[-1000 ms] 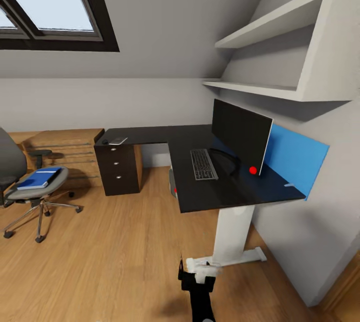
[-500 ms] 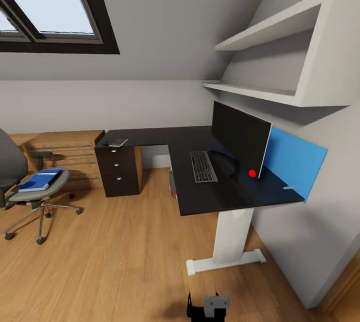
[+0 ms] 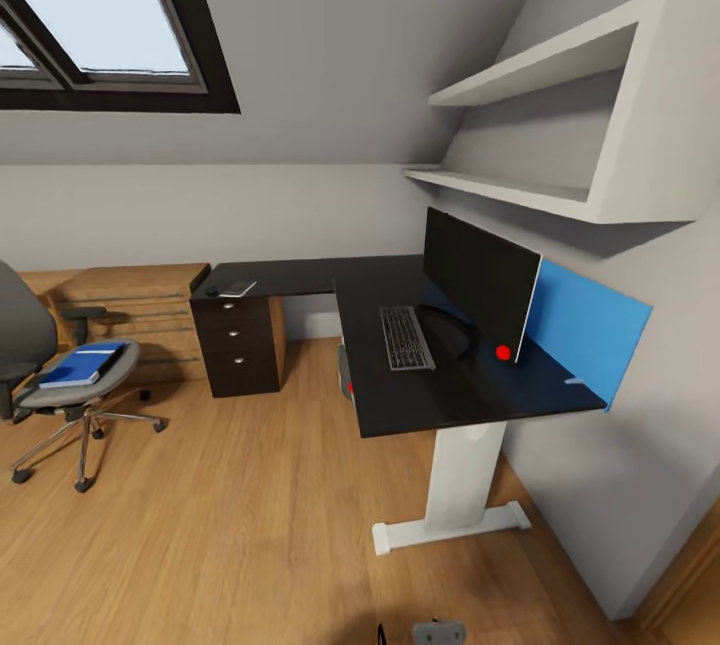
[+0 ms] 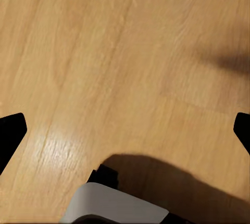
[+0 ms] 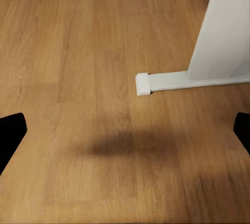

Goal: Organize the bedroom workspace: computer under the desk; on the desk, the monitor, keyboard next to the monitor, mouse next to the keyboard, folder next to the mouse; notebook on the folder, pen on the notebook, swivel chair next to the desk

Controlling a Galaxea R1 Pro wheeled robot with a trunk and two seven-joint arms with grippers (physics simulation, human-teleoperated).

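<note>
Folder (image 3: 82,365) on swivel chair (image 3: 45,380) seat.

Workspace items, partly sorted
Monitor (image 3: 480,277) and keyboard (image 3: 405,336) sit centre-right on the black surface (image 3: 440,395); blue folder (image 3: 80,365) lies on the chair (image 3: 50,375), lower left.

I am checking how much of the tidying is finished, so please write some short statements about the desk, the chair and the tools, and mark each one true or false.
1. The keyboard lies on the desk in front of the monitor. True.
2. The folder is on the desk beside the keyboard. False: it lies on the seat of the swivel chair, away from the desk.
3. The monitor stands on the floor. False: it stands on the desk, before the blue back panel.
4. The left tool is open above bare wood floor. True.
5. The right tool holds the folder. False: it is open and holds nothing.
</note>
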